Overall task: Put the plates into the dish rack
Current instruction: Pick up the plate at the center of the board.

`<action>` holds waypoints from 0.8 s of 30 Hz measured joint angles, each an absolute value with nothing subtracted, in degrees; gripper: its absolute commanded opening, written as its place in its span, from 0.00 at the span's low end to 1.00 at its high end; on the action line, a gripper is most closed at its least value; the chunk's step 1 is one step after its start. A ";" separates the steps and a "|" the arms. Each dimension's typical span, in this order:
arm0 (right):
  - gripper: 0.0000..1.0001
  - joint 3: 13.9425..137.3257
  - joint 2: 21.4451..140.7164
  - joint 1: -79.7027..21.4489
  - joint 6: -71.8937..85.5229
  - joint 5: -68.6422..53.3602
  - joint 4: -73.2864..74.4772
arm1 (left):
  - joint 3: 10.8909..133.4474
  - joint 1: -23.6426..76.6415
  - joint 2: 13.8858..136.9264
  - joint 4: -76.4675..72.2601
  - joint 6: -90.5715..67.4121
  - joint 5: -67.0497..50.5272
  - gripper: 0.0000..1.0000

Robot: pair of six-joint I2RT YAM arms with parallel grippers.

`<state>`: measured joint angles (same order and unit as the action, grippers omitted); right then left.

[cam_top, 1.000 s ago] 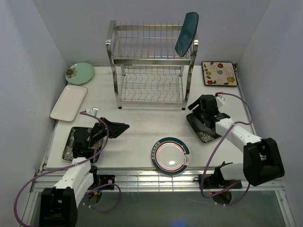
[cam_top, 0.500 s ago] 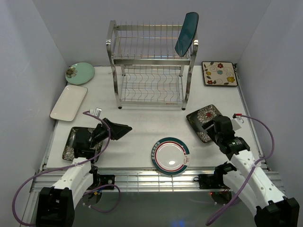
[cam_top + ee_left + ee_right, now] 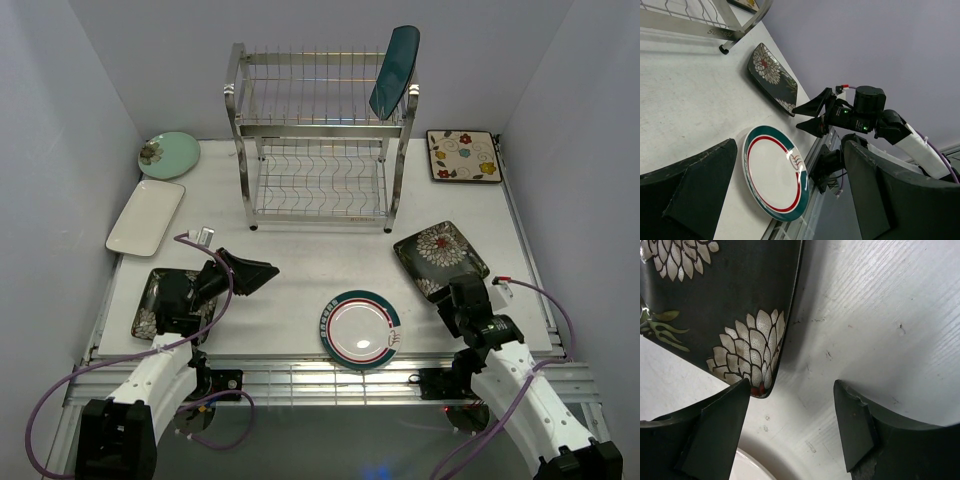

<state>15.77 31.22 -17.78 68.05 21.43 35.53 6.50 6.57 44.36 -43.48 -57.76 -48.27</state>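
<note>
The dish rack (image 3: 320, 140) stands at the back with a plain teal plate (image 3: 395, 72) upright in the right end of its upper tier. On the table lie a round teal-rimmed plate (image 3: 361, 329), a dark floral square plate (image 3: 440, 257), a cream flowered square plate (image 3: 463, 156), a pale green round plate (image 3: 169, 155) and a white rectangular plate (image 3: 146, 216). Another dark floral plate (image 3: 160, 300) lies partly under my left arm. My right gripper (image 3: 452, 298) is open and empty at the near corner of the right dark floral plate (image 3: 715, 300). My left gripper (image 3: 262, 272) is open and empty, facing the round plate (image 3: 774, 172).
A rack foot (image 3: 735, 30) shows at the top of the left wrist view. The table's metal front rail (image 3: 300, 378) runs just in front of the round plate. Purple cables loop from both arms. Walls close in on three sides.
My right arm has drawn back from over the right dark floral plate toward the near edge, leaving the plate uncovered on the table. The left arm has barely shifted.
</note>
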 measured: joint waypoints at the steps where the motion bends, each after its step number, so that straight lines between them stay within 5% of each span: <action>1: 0.73 15.40 30.44 -17.61 68.66 21.10 35.22 | 6.50 6.57 44.36 -43.29 -57.67 -48.18 0.98; 24: 0.60 5.91 28.14 -14.72 80.68 20.84 14.85 | 6.52 6.57 44.03 -42.02 -56.82 -47.35 0.98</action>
<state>5.91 28.14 -14.72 80.68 20.84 14.85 6.52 6.57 44.03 -42.02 -56.82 -47.35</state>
